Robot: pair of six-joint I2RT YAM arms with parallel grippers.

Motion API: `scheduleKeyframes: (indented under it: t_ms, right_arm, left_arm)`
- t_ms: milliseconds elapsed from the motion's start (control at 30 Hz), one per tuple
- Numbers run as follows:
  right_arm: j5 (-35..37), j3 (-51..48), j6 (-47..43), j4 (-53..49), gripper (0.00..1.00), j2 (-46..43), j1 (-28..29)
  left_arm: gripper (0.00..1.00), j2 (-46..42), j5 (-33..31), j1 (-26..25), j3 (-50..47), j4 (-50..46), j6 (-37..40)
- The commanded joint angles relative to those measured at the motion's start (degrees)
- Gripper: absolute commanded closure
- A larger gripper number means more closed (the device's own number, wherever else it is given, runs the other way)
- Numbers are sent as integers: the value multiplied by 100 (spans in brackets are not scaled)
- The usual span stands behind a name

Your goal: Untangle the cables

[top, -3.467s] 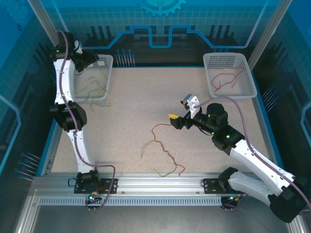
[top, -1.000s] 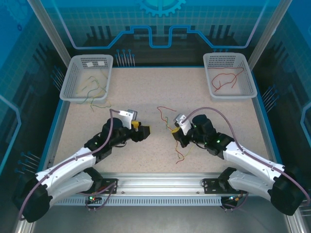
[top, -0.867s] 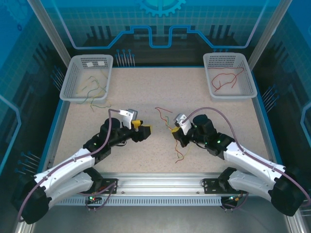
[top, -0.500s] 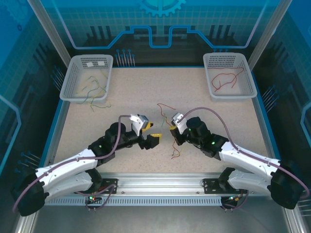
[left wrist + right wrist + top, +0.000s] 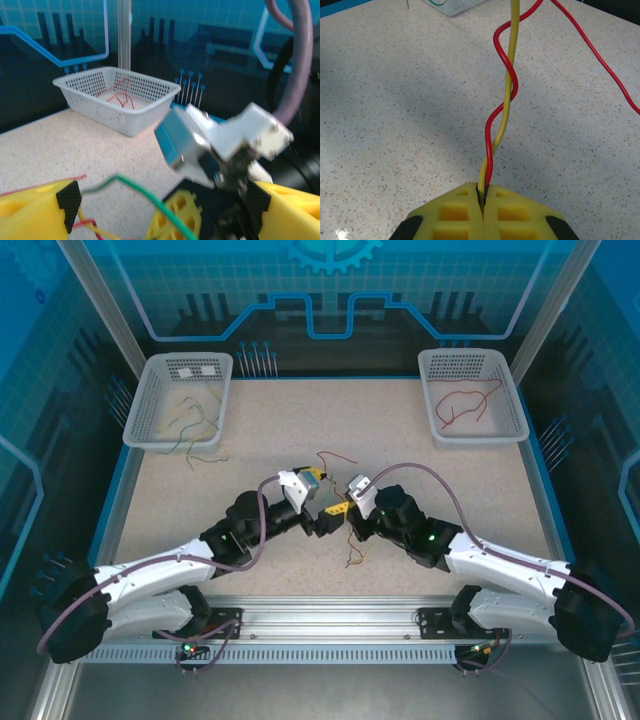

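A speckled beige counter (image 5: pixel 260 430) lies inside a blue-walled enclosure. At the centre of the top view, the right fingers (image 5: pixel 482 200) are clamped tight on thin red and yellow cables (image 5: pixel 506 95) that are twisted together. Just left of them, the left fingers (image 5: pixel 325 493) stand wide apart and grip nothing, with a thin green cable (image 5: pixel 150 197) crossing between them.

White-and-black arms (image 5: pixel 150 575) — purple-grey cables (image 5: pixel 296 55), yellow jaws.

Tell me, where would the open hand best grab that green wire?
Probably on the raised arch of the green cable, which stands clear of the twisted red and yellow cables pinched by the right gripper. Come from the left, the left gripper open astride it.
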Motion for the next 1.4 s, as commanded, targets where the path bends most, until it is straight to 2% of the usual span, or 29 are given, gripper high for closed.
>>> scheduleKeyframes:
  t_ms: [0, 67, 133, 233, 367, 467, 533, 667, 733, 767, 833, 867, 900, 967, 1067, 1100, 1167, 1233, 1300, 1367]
  right_arm:
    - [214, 155, -127, 227, 100, -3, 175]
    - [224, 120, -120, 264, 100, -40, 197]
    - [251, 80, -113, 319, 100, -90, 208]
    - [276, 14, -97, 391, 100, -198, 207]
    - [207, -29, -203, 371, 100, -310, 216]
    - [187, -88, -209, 355, 100, -387, 220]
    - [164, -149, -204, 393, 100, -480, 223]
    - [269, -233, -211, 373, 99, -670, 216]
    - [322, -258, -249, 321, 81, -766, 212]
    - [370, -281, -240, 299, 75, -841, 211]
    - [357, -367, -240, 330, 71, -1022, 182]
    - [334, -411, -264, 333, 62, -1135, 172]
    - [330, -440, -286, 301, 49, -1278, 155]
    - [297, -484, -351, 186, 36, -1590, 116]
    - [315, -587, -344, 6, 30, -2191, -25]
    - [362, -630, -215, -38, 24, -2436, -140]
    - [327, -674, 329, -145, 19, -2789, -605]
    - [-575, -596, 1116, -307, 19, -2949, -1473]
    - [-1946, -488, 2163, -126, 19, -2830, -2532]
    - [-3166, -325, 2996, 189, 19, -2447, -3279]
  left_arm:
    - [11, 53, -294, -23, 229, 569, 235]
    - [16, 54, -264, -24, 264, 488, 314]
    - [31, 45, -243, -29, 265, 415, 373]
    - [46, 22, -270, -23, 257, 230, 383]
    - [87, -109, -523, -23, 137, 201, 389]
    - [96, -209, -668, -23, 115, 140, 473]
    - [100, -260, -800, -24, 159, -23, 495]
    - [100, -433, -975, -23, 47, 33, 531]
    - [100, -509, -1007, -14, 12, -22, 576]
    - [100, -557, -986, -6, 4, -79, 592]
    - [100, -667, -945, 23, -44, -119, 573]
    - [100, -726, -860, 62, -75, -121, 548]
    - [100, -791, -758, 117, -110, -148, 521]
    - [100, -939, -420, 278, -185, -175, 461]
    - [100, -1191, 287, 561, -294, -252, 369]
    - [100, -1266, 573, 651, -310, -280, 369]
    - [100, -1361, 1044, 747, -278, -453, 444]
    - [100, -1390, 1433, 776, -182, -704, 599]
    - [100, -1378, 1735, 775, -26, -1036, 717]
    - [100, -1357, 1884, 774, 82, -1224, 772]
